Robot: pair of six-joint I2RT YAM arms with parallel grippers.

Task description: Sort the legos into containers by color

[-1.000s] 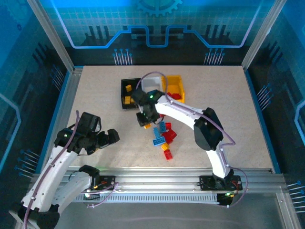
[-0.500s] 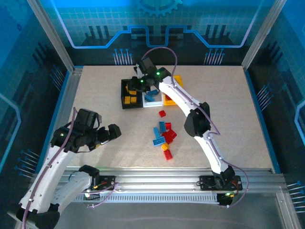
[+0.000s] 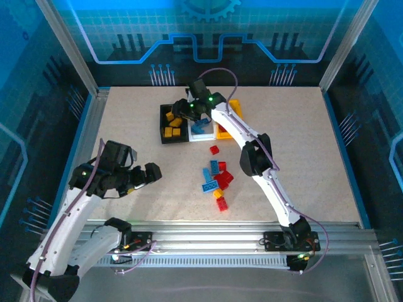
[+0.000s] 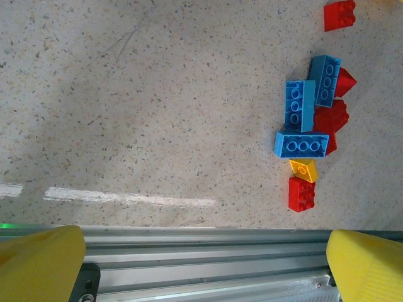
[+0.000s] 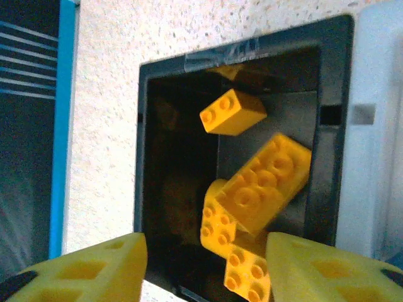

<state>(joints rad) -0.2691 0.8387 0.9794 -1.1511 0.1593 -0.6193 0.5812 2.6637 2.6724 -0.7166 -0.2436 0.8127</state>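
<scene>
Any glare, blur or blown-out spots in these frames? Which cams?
Left wrist: bright glare streak on the tabletop by the rail, yellow fingers soft at the bottom corners. Right wrist: black bin interior deep in shadow, white bin washed out, largest orange-yellow brick looks smeared. Top external: sharp, even light, blue cast on the walls.

You're in a robot test cell, lab-type setup, not a home or shop. Evidence: silver aluminium-profile frame [image 3: 67,44] w/ blue see-through wall panels printed w/ circuit & gear graphics [image 3: 208,38], a speckled beige surface [image 3: 302,145], plus a white jointed left arm [image 3: 63,229] & right arm [image 3: 274,192] w/ purple cables, bolted to a grooved metal rail [image 3: 208,234].
</scene>
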